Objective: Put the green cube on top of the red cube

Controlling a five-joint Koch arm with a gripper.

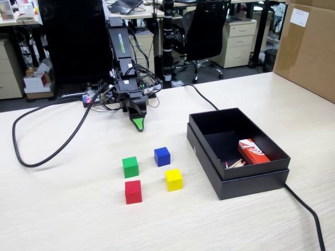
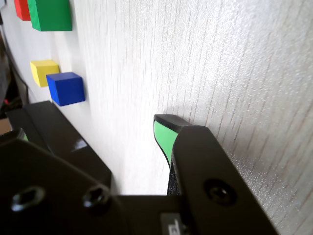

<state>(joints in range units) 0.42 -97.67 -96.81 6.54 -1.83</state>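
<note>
Pale tabletop [image 1: 78,209], end effector [image 1: 138,125] tip-down.

Even, bright indoor light falls on my table [image 1: 78,209], with only faint, soft shadows beside the cubes. My wrist view lies sideways; the black housing [image 2: 54,196] close to the lens is blurred and catches small glints.

A pale wood-grain table [image 1: 73,219] fills the foreground of the fixed view. Behind it, on a dark floor [image 1: 209,78], stands a black mesh office chair [image 1: 201,36] on a star base, beside cream drawer cabinets [image 1: 238,42]. A large brown cardboard box [image 1: 309,49] sits at the right edge. Lighting is even and bright.
</note>
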